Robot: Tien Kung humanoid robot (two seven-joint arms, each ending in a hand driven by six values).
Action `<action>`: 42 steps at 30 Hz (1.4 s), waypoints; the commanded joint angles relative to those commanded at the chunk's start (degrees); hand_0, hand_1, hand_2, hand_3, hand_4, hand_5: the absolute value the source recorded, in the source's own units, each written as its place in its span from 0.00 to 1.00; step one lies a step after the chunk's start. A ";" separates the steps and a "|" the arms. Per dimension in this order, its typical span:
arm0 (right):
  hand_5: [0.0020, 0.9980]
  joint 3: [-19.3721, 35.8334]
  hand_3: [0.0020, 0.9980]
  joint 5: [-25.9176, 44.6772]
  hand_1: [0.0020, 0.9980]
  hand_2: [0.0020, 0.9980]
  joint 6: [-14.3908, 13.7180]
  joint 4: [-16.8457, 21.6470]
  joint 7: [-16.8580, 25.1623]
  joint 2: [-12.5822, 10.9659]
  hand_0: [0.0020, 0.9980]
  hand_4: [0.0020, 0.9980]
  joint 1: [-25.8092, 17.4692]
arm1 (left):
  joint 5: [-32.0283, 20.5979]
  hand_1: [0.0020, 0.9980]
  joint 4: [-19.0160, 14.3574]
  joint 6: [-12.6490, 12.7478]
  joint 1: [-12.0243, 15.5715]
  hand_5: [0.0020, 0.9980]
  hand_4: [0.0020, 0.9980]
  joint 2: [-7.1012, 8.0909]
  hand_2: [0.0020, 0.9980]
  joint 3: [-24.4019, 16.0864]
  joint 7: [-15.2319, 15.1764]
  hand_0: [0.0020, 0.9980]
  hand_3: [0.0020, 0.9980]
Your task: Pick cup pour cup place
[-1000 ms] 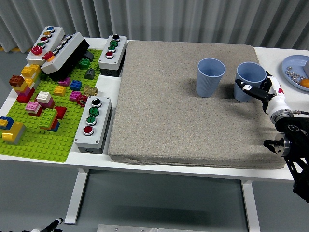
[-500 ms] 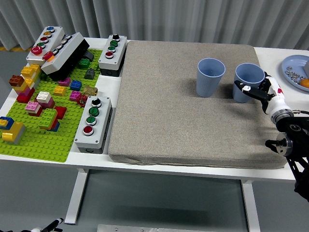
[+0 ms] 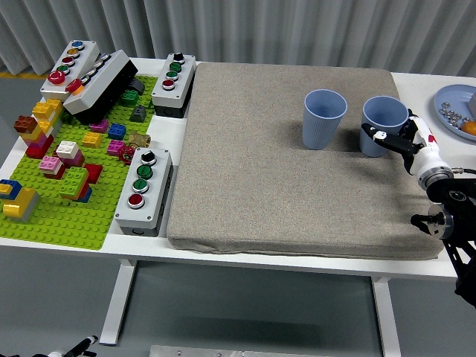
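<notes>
Two pale blue cups stand upright on the grey mat (image 3: 275, 186) at its far right. The left cup (image 3: 324, 119) stands alone. My right hand (image 3: 388, 140) comes in from the right edge with its black fingers curled around the upper half of the right cup (image 3: 384, 115). The cup's base looks level with the mat; I cannot tell whether it is lifted. Neither cup's contents show from here. My left hand just shows at the bottom left edge of the picture.
A blue plate (image 3: 451, 100) with small items lies at the far right edge. Left of the mat stand button boxes (image 3: 143, 190) (image 3: 173, 83) and a green baseplate (image 3: 56, 219) covered with several coloured bricks. Another button box (image 3: 89, 74) sits at the far left.
My right hand and the cup in it have shifted very slightly left. The left cup has not moved.
</notes>
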 joint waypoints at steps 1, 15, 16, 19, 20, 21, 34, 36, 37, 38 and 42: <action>0.20 -0.02 0.92 -0.04 0.89 0.92 0.05 0.02 -0.06 0.01 0.97 0.80 0.00 | 0.01 0.83 0.00 -0.01 0.01 1.00 0.64 0.00 0.88 0.00 0.01 0.83 0.82; 0.25 0.26 0.93 -0.08 0.91 0.93 1.65 -0.08 -0.73 -0.02 0.98 0.83 -0.07 | 0.20 0.83 0.00 0.00 0.10 1.00 0.64 -0.02 0.88 -0.15 -0.02 0.83 0.82; 0.25 0.30 0.93 -0.12 0.91 0.93 1.75 -0.08 -0.79 -0.03 0.98 0.83 -0.08 | 0.20 0.83 0.00 0.00 0.11 1.00 0.64 -0.02 0.88 -0.15 -0.02 0.83 0.82; 0.25 0.57 0.93 -0.62 0.91 0.93 2.32 0.01 -1.32 -0.07 0.98 0.83 -0.12 | 0.19 0.83 0.00 -0.02 0.20 1.00 0.64 -0.01 0.88 -0.10 -0.01 0.83 0.82; 0.25 0.62 0.93 -0.77 0.91 0.93 2.41 0.02 -1.44 -0.07 0.98 0.83 -0.12 | 0.19 0.83 0.00 -0.02 0.22 1.00 0.64 0.00 0.88 -0.10 -0.01 0.83 0.82; 0.26 0.74 0.94 -1.05 0.93 0.97 2.47 0.08 -1.59 -0.05 0.98 0.83 -0.14 | 0.18 0.83 0.00 -0.02 0.26 1.00 0.64 0.00 0.88 -0.08 0.00 0.83 0.82; 0.26 1.14 0.97 -2.73 0.94 1.00 3.06 1.05 -2.85 -0.52 0.99 0.84 -0.49 | 0.12 0.83 0.00 0.03 0.46 1.00 0.64 -0.01 0.88 -0.14 -0.01 0.83 0.82; 0.26 1.09 0.97 -2.82 0.94 1.00 3.16 1.34 -3.05 -0.69 0.99 0.84 -0.68 | 0.14 0.83 0.00 0.02 0.47 1.00 0.64 -0.01 0.88 -0.17 0.00 0.83 0.82; 0.26 1.10 0.97 -2.89 0.94 1.00 3.17 1.42 -3.11 -0.73 0.99 0.84 -0.74 | 0.15 0.83 0.00 0.02 0.47 1.00 0.64 -0.01 0.88 -0.18 0.01 0.83 0.82; 0.26 1.11 0.97 -2.83 0.94 1.00 3.27 1.54 -3.19 -0.80 0.99 0.84 -0.85 | 0.21 0.83 0.00 0.02 0.46 1.00 0.64 -0.03 0.88 -0.27 0.02 0.83 0.82; 0.26 1.27 0.97 -2.86 0.93 1.00 3.39 1.52 -3.30 -0.92 0.99 0.84 -0.93 | 0.45 0.83 0.00 -0.04 0.44 1.00 0.64 -0.05 0.88 -0.43 0.05 0.83 0.82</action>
